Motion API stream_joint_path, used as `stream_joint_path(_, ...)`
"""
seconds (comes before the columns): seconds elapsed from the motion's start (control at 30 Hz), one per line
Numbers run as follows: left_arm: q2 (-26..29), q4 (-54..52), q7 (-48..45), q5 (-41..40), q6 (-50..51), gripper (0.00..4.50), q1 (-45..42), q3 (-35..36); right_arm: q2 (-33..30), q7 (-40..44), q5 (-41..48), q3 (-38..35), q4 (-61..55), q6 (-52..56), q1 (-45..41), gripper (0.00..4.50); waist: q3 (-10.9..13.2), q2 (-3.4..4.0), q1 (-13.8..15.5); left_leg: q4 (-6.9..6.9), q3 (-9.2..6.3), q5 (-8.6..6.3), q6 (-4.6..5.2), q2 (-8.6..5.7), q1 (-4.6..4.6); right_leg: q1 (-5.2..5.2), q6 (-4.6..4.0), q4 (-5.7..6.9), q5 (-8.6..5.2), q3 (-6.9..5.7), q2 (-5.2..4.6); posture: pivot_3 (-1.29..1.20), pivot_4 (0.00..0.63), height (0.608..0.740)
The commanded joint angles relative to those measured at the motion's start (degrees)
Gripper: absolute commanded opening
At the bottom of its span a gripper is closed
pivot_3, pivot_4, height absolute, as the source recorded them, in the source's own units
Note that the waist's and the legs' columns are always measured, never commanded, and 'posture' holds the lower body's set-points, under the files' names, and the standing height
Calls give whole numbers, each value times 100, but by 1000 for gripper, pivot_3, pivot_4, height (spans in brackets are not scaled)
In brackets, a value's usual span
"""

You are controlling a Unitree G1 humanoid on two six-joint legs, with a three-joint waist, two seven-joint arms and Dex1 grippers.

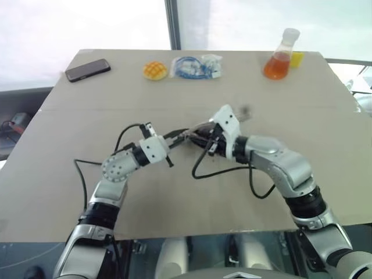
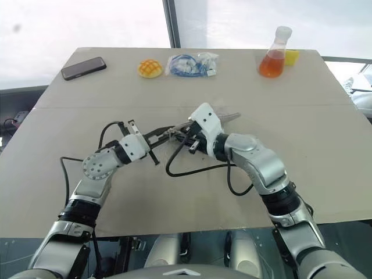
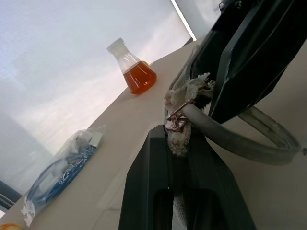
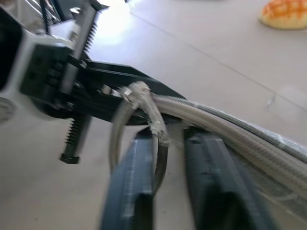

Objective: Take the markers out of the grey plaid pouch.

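Mid-frame, clamped both ends of grey plaid pouch point(image 2: 224, 118), left gripper point(image 2: 164, 136) and right gripper point(image 2: 187, 138) shut on it; opening zipper probably next.

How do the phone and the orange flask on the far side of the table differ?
The phone lies flat near the far left corner; the flask stands upright near the far right. The phone is dark and opaque; the flask is clear, part full of orange liquid, with a white cap. Both rest untouched on the table.
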Motion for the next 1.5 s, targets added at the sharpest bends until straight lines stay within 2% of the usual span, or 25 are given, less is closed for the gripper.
stream_joint_path(0.03, 0, -188, 96, -7, -161, 0, 33, 98, -159, -266, -294, -212, -164, 85, -197, 177, 0, 0, -4, 0, 1, 0, 0, 0, 0, 0, 0, 0, 0, 0, 0, 0, 150, 740)
stream_joint_path(0.3, 68, -26, 253, 59, -147, 0, 122, 215, -1051, -787, -762, -868, -583, 377, 2, 177, 1, 1, 3, -3, 0, 0, 0, 0, 0, -2, 0, -1, 0, 0, -1, 0, 150, 740)
stream_joint_path(0.57, 101, 96, 214, -103, -30, 0, 179, 299, -1603, -1305, -1161, -1640, -287, 356, 307, 177, 2, 3, -4, -6, 3, 0, 0, 1, 0, -3, 1, -4, -1, 1, -1, 0, 150, 740)
stream_joint_path(0.67, 91, 169, 213, -162, 13, 0, 115, 316, -1703, -1256, -1196, -1659, -363, 334, 352, 177, 4, 7, -18, -8, 4, 0, 0, 2, 1, -5, 1, -3, -1, 2, 0, 0, 150, 740)
stream_joint_path(0.73, 84, 197, 212, -191, 42, 0, 85, 311, -1861, -809, -997, -1557, -657, 229, 461, 177, 4, 7, -9, -8, 3, 0, 0, 2, 0, -5, 1, -3, -1, 2, 0, 0, 150, 740)
stream_joint_path(0.77, 75, 199, 204, -207, 59, 0, 80, 303, -1878, -659, -853, -1556, -811, 327, 523, 700, 4, 7, -8, -9, 3, -1, 0, 2, 0, -4, 1, -4, -1, 2, 0, 0, 150, 740)
stream_joint_path(0.83, 28, 193, 176, -245, 110, 0, 72, 290, -1785, -591, -683, -1625, -1132, 380, 658, 1304, 4, 7, -8, -9, 3, -1, 0, 2, 0, -4, 1, -5, -1, 2, 0, 0, 150, 740)
stream_joint_path(0.9, -31, 172, 161, -287, 203, 0, 58, 304, -1884, -469, -573, -1647, -1479, 499, 838, 2330, 4, 7, -7, -9, 3, -1, 0, 2, 0, -4, 1, -6, -1, 2, 0, 0, 150, 740)
stream_joint_path(0.97, -95, 155, 161, -353, 339, 0, 23, 323, -2209, -48, -137, -1865, -2039, 914, 1229, 2330, 3, 6, 23, -8, 0, -1, 0, 1, -1, -3, 2, -6, -2, 2, -2, 0, 150, 740)
stream_joint_path(1.0, -121, 154, 153, -380, 393, 0, 7, 326, -2307, 117, 138, -2062, -2305, 1133, 1408, 2168, 4, 6, 27, -8, -3, -1, 0, -1, -3, -1, 1, -7, -2, 0, -4, 0, 150, 740)
stream_joint_path(1.1, -174, 154, 87, -440, 472, 0, -24, 315, -2323, 313, 814, -2447, -2801, 1603, 1624, 953, 4, 6, 13, -7, -6, -1, 1, -6, -4, -1, 1, -10, -2, 1, -12, 0, 150, 740)
stream_joint_path(1.17, -213, 147, 39, -464, 495, 0, -36, 291, -2019, 161, 1123, -2472, -2893, 1823, 1486, 58, 3, 6, -21, -6, -15, -1, 1, -3, 1, -1, 5, -10, -5, 6, -11, 0, 150, 740)
stream_joint_path(1.33, -316, 97, -77, -486, 580, 0, -61, 267, -942, -595, 940, -1922, -2146, 1751, 635, 58, 3, 8, -76, -5, -51, -1, 0, -3, 16, -1, -5, 0, -20, 15, 14, 0, 150, 740)
stream_joint_path(1.5, -352, 17, -170, -504, 635, 0, -60, 281, -478, -819, 467, -1430, -1057, 1191, 178, 58, 2, 8, -58, -5, -30, 0, 0, -9, 8, -2, -9, -2, 5, 15, 14, 0, 150, 740)
